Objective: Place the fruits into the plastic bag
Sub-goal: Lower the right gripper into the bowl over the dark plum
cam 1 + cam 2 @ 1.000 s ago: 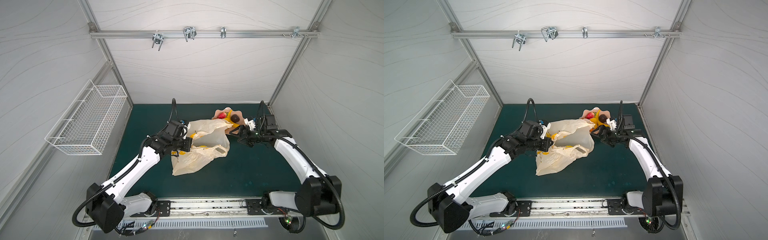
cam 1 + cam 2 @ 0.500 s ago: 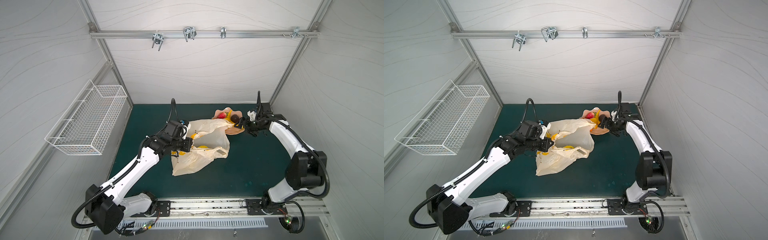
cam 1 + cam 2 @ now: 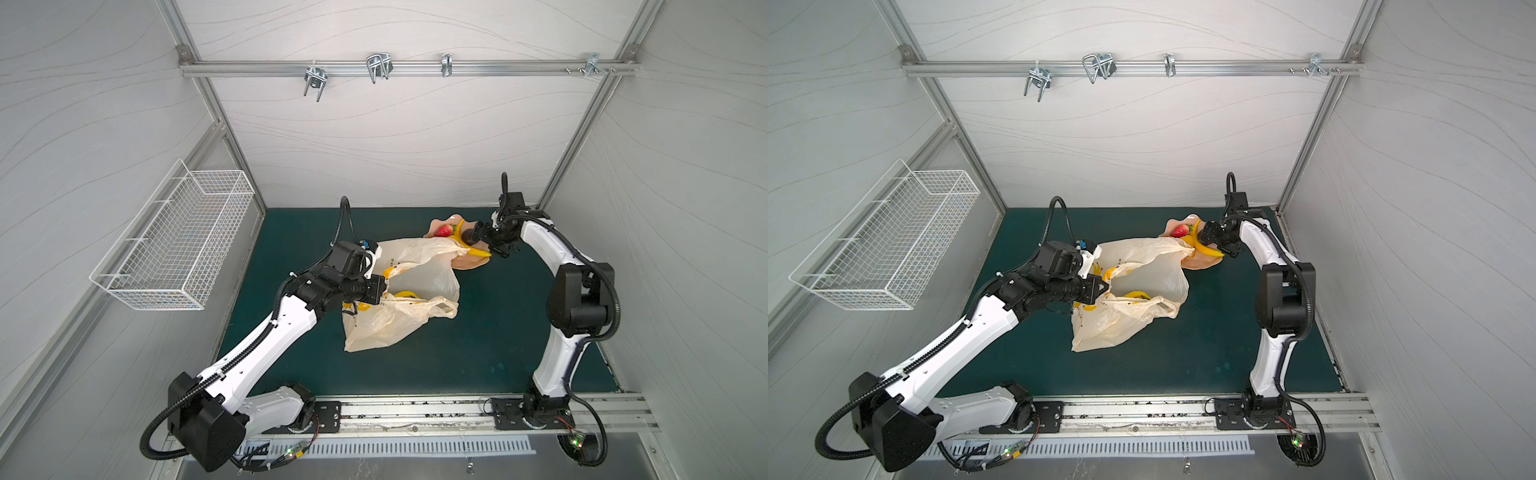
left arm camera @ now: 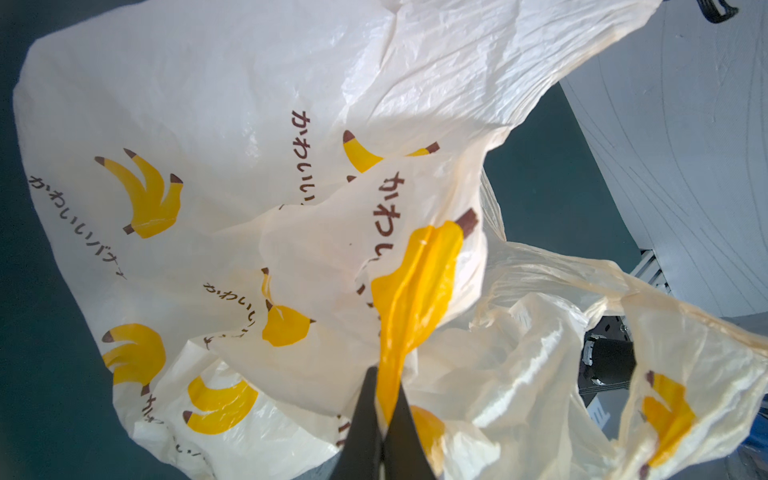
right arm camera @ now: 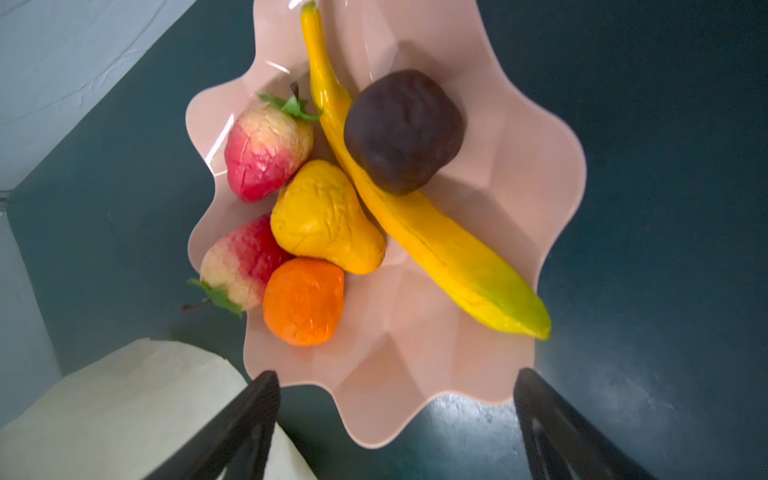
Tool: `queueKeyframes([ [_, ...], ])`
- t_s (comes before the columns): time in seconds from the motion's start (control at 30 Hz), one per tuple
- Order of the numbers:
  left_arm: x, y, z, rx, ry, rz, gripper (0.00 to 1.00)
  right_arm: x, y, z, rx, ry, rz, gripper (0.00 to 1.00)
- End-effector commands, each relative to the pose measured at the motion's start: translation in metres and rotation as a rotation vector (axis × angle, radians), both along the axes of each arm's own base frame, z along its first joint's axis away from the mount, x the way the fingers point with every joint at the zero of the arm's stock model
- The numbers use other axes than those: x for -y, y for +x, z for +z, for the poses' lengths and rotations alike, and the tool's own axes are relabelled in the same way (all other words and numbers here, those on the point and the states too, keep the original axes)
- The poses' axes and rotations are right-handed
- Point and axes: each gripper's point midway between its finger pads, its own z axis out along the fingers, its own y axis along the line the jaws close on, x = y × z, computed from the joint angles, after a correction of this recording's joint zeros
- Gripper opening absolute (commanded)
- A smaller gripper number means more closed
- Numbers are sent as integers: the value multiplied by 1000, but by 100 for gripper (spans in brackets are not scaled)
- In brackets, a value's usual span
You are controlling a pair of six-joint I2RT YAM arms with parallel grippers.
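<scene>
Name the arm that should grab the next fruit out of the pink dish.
Right. The right gripper hangs open above the pink dish's edge, with the banana lying just ahead. The left gripper is shut on the plastic bag, holding its mouth up.

Both top views sit high over the near edge, facing down toward the far wall. Wide and nearly identical, they share the whole green mat (image 3: pixel 478 353), left arm (image 3: pixel 266 345) and right arm (image 3: pixel 555 361). Left wrist view: very close on the plastic bag (image 4: pixel 249 124), which fills the frame. Right wrist view: close above the pink dish (image 5: pixel 519 187), angled down, bag edge (image 5: pixel 124 395) also caught.
</scene>
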Motion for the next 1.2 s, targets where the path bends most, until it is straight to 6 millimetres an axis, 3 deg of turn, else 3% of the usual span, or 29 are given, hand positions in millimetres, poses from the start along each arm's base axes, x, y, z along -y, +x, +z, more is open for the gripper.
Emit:
queueKeyframes([
  [0.0,4,3,23,46,-51,-5,0,6,10,-13,-45,-17,-46,90],
  [0.43,4,1,22,36,-61,-2,0,6,42,-46,-85,-31,-138,92],
  [0.67,3,0,22,36,-64,2,0,2,57,-53,-86,-39,-162,92],
  [1.17,1,-2,19,28,-62,11,0,-1,74,-74,-118,-57,-196,92],
])
